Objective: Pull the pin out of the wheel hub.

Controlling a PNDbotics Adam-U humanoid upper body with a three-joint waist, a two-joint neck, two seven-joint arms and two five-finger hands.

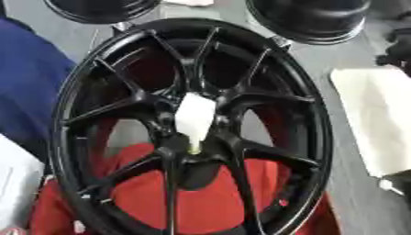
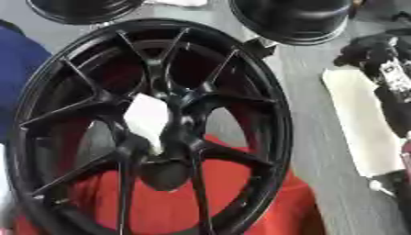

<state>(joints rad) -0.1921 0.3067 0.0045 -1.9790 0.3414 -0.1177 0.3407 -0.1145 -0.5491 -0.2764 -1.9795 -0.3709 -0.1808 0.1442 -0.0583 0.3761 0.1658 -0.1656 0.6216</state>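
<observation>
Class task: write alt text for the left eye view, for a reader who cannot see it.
A large black spoked wheel hub fills the view, with a white pin-like piece standing at its centre. A red surface shows beneath its lower half, and two more black rims sit at the top edge.

Lighting is even and moderately bright, with no hard shadows on the grey floor (image 1: 353, 193). Soft highlights run along the rim of the black wheel (image 1: 317, 137) and its spokes, indicating diffuse overhead light. The white piece (image 1: 195, 117) at the hub is overexposed, without surface detail. Both views are blurred throughout. The robot's right hand (image 2: 381, 57) appears smeared; nearby edges are indistinct.
</observation>
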